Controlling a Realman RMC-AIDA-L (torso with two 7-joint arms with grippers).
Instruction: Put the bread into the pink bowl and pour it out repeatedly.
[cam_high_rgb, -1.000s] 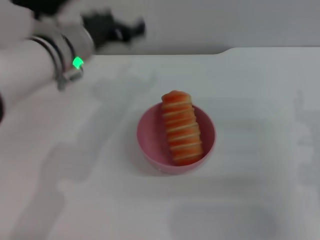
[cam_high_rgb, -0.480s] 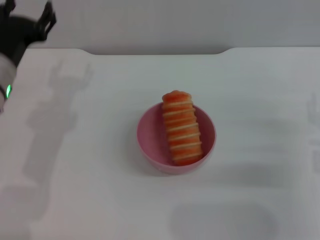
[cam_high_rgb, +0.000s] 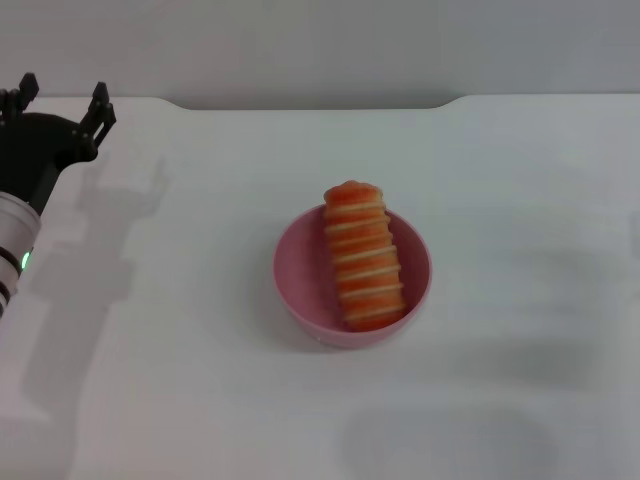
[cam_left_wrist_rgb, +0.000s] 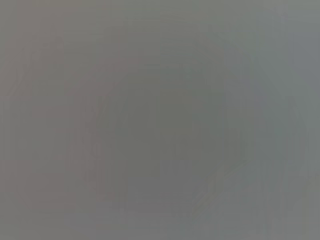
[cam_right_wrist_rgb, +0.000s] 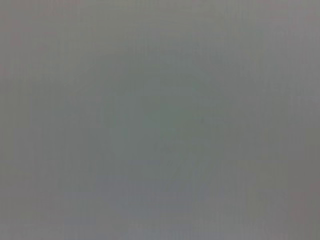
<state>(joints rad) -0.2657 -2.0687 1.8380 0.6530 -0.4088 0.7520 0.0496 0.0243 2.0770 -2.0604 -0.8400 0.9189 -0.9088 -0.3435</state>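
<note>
While the near stretch of the white table (cam_high_rgb: 200, 420) in front of me carries only soft shadows, the pink bowl (cam_high_rgb: 296, 280) sits upright a little farther out, roughly in the middle of the surface. Across it lies the bread (cam_high_rgb: 362, 256), ridged orange top with cream stripes facing up, running from the bowl's near rim to its far rim; the far end sticks out just past the far rim, and the loaf sits toward my right half of the bowl, leaving bare pink wall showing on my left side. Nothing of mine touches bowl or bread. Farther back and well off to my left, my left gripper (cam_high_rgb: 58, 100) hangs at the far left corner of the table, its two dark fingers spread apart and pointing away from me, with nothing between them; the white forearm behind it shows a small green light. It stands well apart from the bowl. My right gripper does not appear in the head view. Both wrist views give me only a flat grey field, so neither tells me anything about either arm.
</note>
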